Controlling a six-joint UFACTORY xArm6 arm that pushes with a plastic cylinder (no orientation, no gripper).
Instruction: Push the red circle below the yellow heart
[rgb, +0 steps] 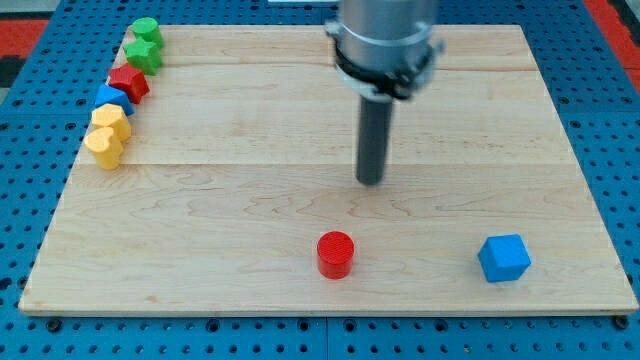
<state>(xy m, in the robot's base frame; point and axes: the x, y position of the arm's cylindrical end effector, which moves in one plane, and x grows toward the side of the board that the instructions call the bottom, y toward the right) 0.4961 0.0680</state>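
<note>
The red circle (335, 254) is a short red cylinder on the wooden board (250, 210), near the view's bottom, a little right of centre. Two yellow blocks sit at the view's left edge of the board: one (111, 121) above the other (104, 147); one is heart-like, but I cannot tell which. My tip (371, 181) is the lower end of the dark rod, above and slightly right of the red circle, apart from it.
A column of blocks lines the board's left edge: two green blocks (145, 32) (144, 55), a red block (128, 82), a blue block (112, 100), then the yellow ones. A blue cube (503, 258) sits at the bottom right.
</note>
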